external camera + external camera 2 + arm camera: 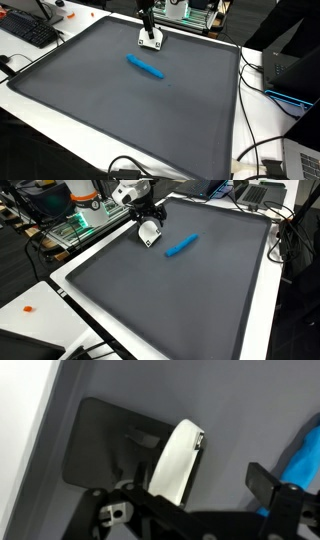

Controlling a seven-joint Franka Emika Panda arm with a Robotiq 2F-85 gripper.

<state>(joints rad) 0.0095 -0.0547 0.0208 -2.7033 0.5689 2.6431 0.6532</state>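
The gripper (pixel 150 41) is seen hanging low over the far part of a grey mat (pixel 110 110), with its jaws spread wide and nothing held between them. In the wrist view one white object (pixel 180 460) stands on the mat.

A blue stick (pixel 146 67) is laid flat on the mat just on the near side of the gripper, apart from it and slanted. In an exterior view (pixel 181 246) it is shown to the right of the gripper.

It is judged to be light and stiff, slim enough to roll or skid on the smooth mat if nudged. What it is made of cannot be told. A hold across its middle, with the jaws set square to its length, is judged the surest.

The white object is found between gripper and stick. A keyboard (pixel 30 30) is placed off the mat at the far left, and cables (pixel 262 150) are strewn along the right edge, well apart from both.
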